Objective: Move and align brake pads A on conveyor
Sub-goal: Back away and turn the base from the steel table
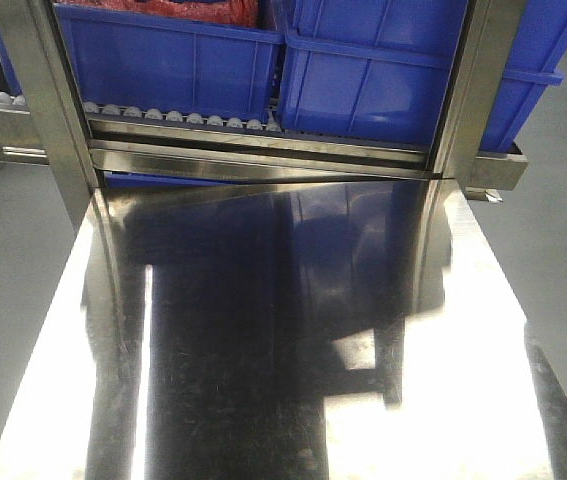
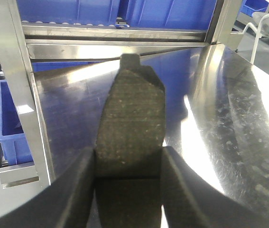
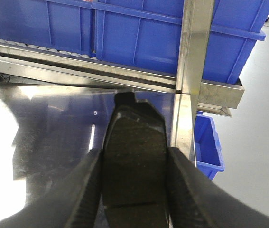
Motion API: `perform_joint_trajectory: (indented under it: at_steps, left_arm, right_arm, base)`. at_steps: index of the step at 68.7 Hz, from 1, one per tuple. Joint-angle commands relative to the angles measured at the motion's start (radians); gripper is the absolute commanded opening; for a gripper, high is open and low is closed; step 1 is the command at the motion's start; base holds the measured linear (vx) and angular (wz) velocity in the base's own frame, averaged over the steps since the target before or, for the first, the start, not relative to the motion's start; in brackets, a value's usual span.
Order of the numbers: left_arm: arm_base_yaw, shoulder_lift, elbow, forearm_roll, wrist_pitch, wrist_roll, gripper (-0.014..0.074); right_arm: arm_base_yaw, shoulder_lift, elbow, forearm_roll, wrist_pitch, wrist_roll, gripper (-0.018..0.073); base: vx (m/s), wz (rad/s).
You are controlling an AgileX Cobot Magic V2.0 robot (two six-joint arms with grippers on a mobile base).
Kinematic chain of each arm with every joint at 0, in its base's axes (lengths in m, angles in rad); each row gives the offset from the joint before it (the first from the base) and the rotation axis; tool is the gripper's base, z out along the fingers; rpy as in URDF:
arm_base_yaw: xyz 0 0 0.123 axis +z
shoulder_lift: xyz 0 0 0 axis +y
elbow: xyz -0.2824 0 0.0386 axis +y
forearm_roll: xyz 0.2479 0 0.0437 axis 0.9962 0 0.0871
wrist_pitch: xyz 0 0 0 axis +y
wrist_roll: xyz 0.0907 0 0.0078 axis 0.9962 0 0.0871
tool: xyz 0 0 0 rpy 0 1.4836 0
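Closest to the left wrist camera, the left gripper is clenched on the left-held brake pad, its two dark fingers pressing the pad's long edges. The pad is dark grey and grainy, with a groove crossing it between the fingers and a small squared tab at its far tip. It points away from the camera over the steel table; whether it touches the tabletop cannot be told from this angle.

The right wrist view shows much the same: the right gripper is closed tight around the right-held brake pad, gripped by its sides, with the tabbed end toward the far edge of the table.

In the front view the polished tabletop mirrors the things behind it. Beyond its far edge runs a roller rail between two steel uprights. Two large blue bins sit side by side on the rail, and the left one holds something red, possibly a bag. A smaller blue crate stands lower, beside the table's right edge, and another by the left edge. A white chair stands on the grey floor in the distance
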Motion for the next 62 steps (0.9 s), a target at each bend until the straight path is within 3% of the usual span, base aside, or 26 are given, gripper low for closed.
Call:
perform_joint_trajectory:
  at_steps: [1,33,62]
  left_arm:
    - [-0.004,0.008,-0.024,0.001,-0.088,-0.003,0.008]
    - [-0.004,0.008,-0.024,0.001,-0.088,-0.003,0.008]
    - [-0.004,0.008,-0.024,0.001,-0.088,-0.003,0.008]
  right_arm:
    - [-0.001,0.007,-0.029,-0.027,-0.087,-0.007,0.0032]
    - [-0.001,0.007,-0.029,-0.027,-0.087,-0.007,0.0032]
    - [-0.001,0.007,-0.029,-0.027,-0.085,-0.007,0.0032]
  base:
    - [0.0,0.0]
    - [-0.02,0.08]
    - [-0.13,0.5]
